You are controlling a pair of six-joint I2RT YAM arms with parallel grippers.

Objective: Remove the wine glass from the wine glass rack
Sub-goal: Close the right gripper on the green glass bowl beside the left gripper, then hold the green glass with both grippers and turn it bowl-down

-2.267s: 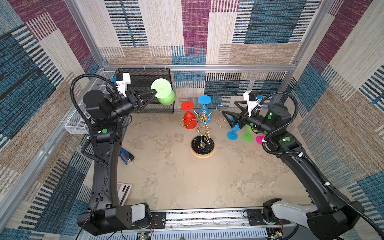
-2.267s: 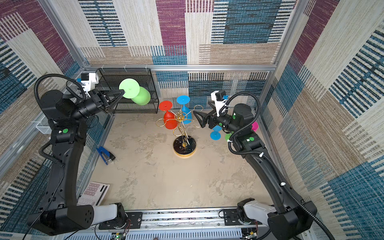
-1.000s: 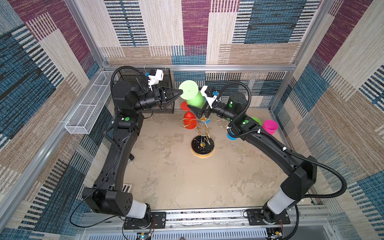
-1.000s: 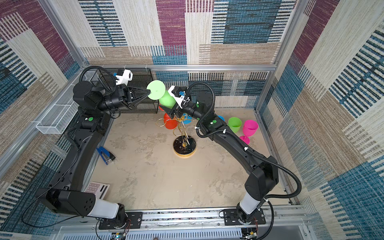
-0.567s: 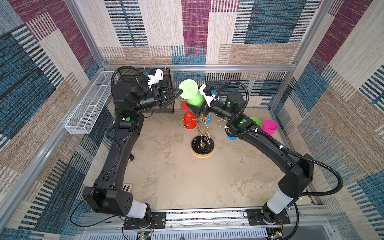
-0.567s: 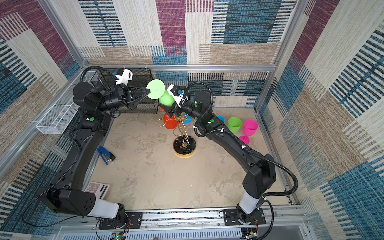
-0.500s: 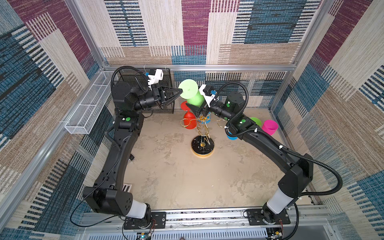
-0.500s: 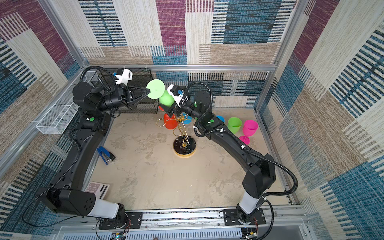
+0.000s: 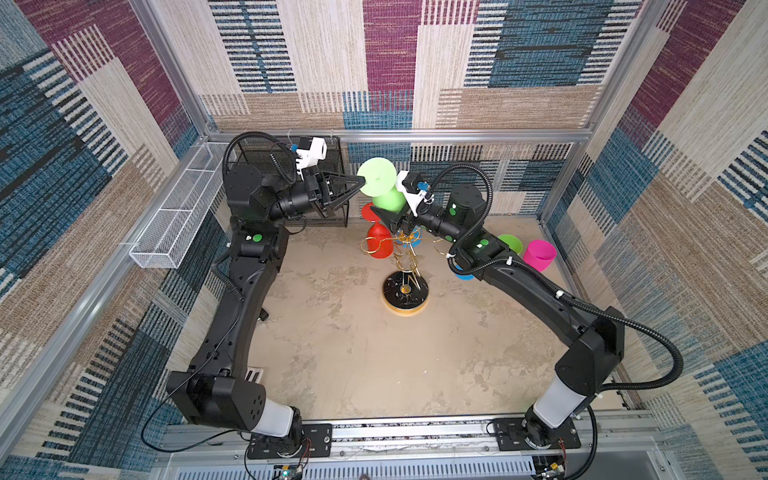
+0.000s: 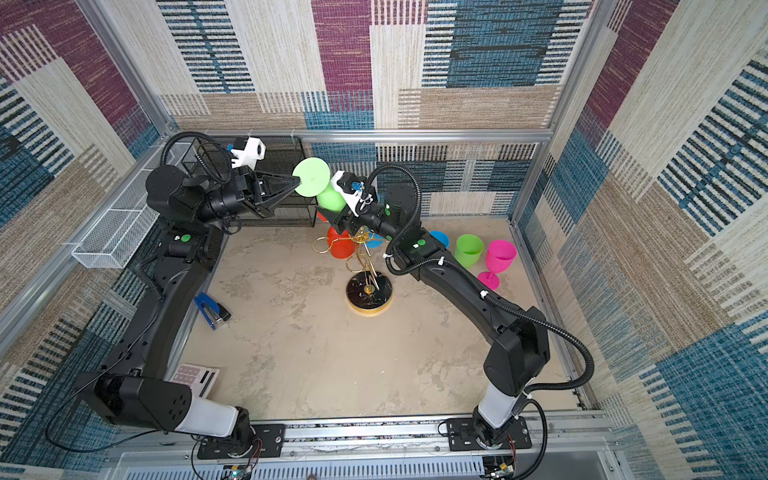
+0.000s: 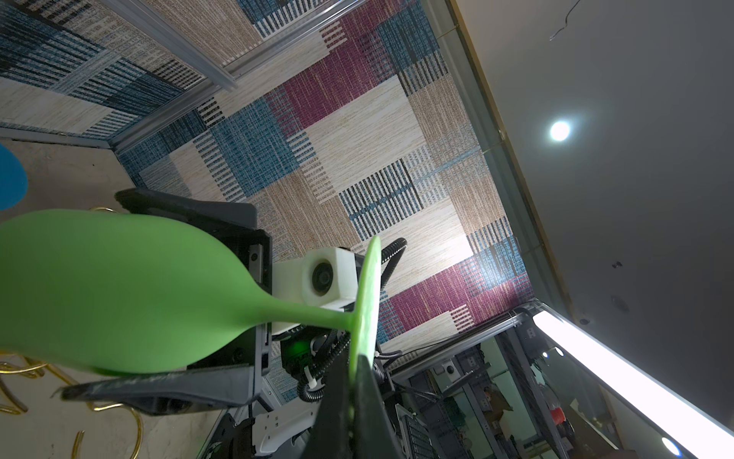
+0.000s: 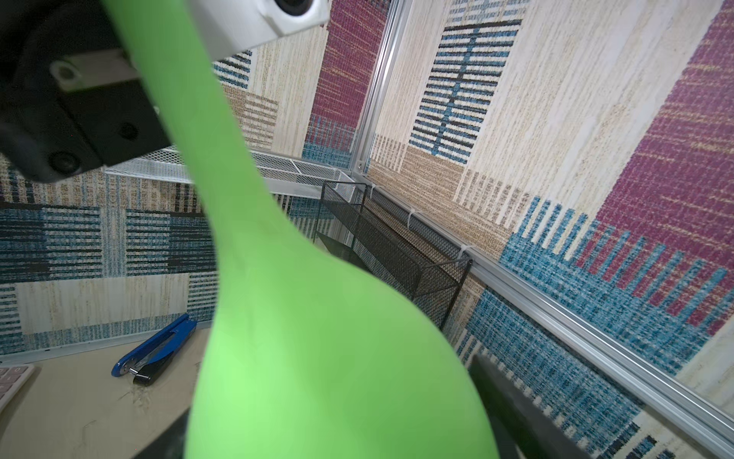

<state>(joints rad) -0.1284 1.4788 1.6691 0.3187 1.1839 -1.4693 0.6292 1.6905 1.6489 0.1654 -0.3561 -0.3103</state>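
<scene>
Starting nearest the front rail, a calculator point(image 10: 195, 376) lies at the left of the surface point(image 10: 332, 353), with a blue stapler point(image 10: 212, 312) a little farther in. Past the middle stands the wine glass rack point(image 9: 405, 291), its black marbled base flat and its gold wire arms rising above it. A red glass point(image 9: 380, 246) hangs bowl-down on its left side. To the right, near the side wall, a blue glass point(image 10: 439, 240), a green glass point(image 10: 469, 249) and a pink glass point(image 10: 500, 255) stand upright. Above the rack's top the green wine glass point(image 9: 384, 193) is in the air, tilted, foot uppermost and bowl lowermost, clear of the gold rings. The left end effector point(image 9: 360, 182) is pinching the rim of its foot. The right end effector point(image 9: 390, 217) has its fingers spread wide on either side of the bowl; whether they press it I cannot tell. Farthest back, a black mesh shelf unit point(image 10: 286, 149) stands by the rear wall and a white mesh basket point(image 10: 108, 241) hangs on the left wall.
</scene>
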